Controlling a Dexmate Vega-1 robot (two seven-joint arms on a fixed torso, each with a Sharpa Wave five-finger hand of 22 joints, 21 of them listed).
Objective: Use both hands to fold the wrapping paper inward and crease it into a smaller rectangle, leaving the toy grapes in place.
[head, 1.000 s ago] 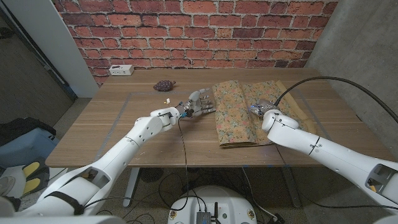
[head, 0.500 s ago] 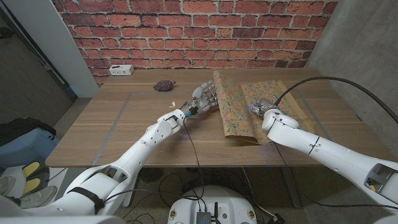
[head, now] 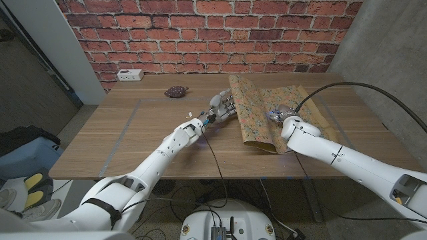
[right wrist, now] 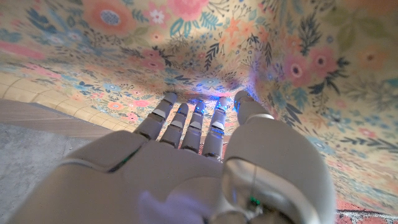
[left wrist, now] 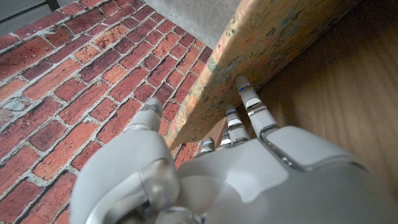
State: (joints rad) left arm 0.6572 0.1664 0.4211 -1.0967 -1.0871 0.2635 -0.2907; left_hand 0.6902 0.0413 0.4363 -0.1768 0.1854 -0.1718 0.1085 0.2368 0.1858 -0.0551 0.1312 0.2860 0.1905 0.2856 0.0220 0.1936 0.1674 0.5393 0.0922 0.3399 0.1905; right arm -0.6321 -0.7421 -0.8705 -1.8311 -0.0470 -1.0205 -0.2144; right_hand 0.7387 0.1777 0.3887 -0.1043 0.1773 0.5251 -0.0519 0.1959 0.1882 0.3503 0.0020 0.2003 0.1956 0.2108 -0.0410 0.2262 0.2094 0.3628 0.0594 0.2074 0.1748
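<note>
Floral wrapping paper (head: 267,113), tan with small pink and blue flowers, lies on the right half of the wooden table (head: 133,133) in the head view, its left part lifted steeply off the wood into a standing flap. The robot's white left hand (head: 222,107) is at that flap's outer face, fingers spread upward against the paper and propping it. The right hand (head: 279,115) rests on the flat part of the sheet, just beside the fold line; the forearm hides most of it, so I cannot tell from here whether its fingers are curled or spread. A dark purple bunch of toy grapes (head: 176,91) sits on bare wood, well apart from the paper, toward the brick wall (head: 200,33). A white power strip (head: 129,75) lies at the table's far left corner.

From the left wrist view, the left hand (left wrist: 236,168) presses its fingers (left wrist: 249,102) against the raised paper's edge (left wrist: 273,56); the thumb stays on the near side, and I cannot tell whether it pinches the sheet.

On the right wrist view, the right hand (right wrist: 199,155) has its fingers (right wrist: 186,121) extended side by side, tips touching the flowered paper (right wrist: 155,56), which curves up around them. It grips nothing.
</note>
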